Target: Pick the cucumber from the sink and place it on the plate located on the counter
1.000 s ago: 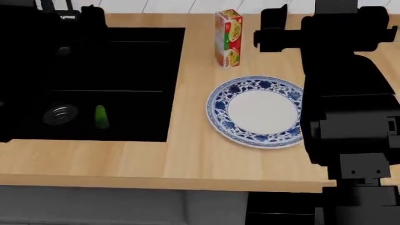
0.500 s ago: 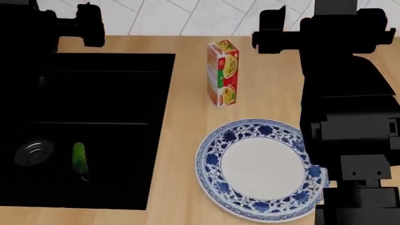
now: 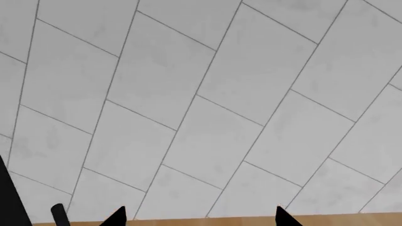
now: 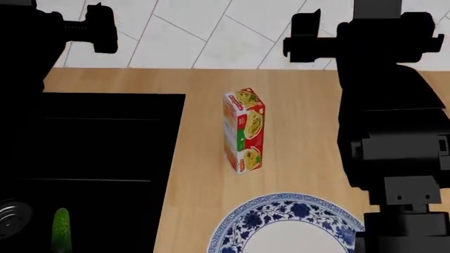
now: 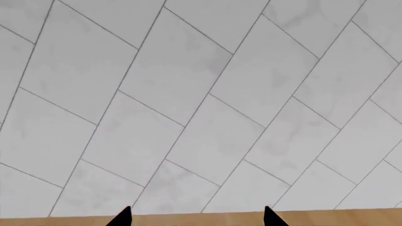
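Note:
The bright-green cucumber [image 4: 61, 230] lies in the black sink [image 4: 105, 158] at the head view's bottom left, beside the silver drain [image 4: 12, 220]. The white plate with a blue floral rim [image 4: 281, 224] sits on the wood counter [image 4: 295, 121] at the bottom edge, partly cut off. My left gripper [image 3: 197, 217] and right gripper [image 5: 196, 216] are held high, far from the cucumber, facing the tiled wall. Both have their fingertips wide apart with nothing between them. In the head view the arms are black shapes at the top left [image 4: 91, 26] and right [image 4: 309, 34].
A red and yellow noodle box [image 4: 244, 130] stands upright on the counter behind the plate, to the right of the sink. A white tiled wall [image 4: 211, 31] rises behind the counter. My right arm's black body [image 4: 393, 137] hides the counter's right side.
The head view has shifted toward the wall: the box, plate, sink and cucumber have all slid down the picture, and more tiled wall shows at the top. The arms look unchanged.

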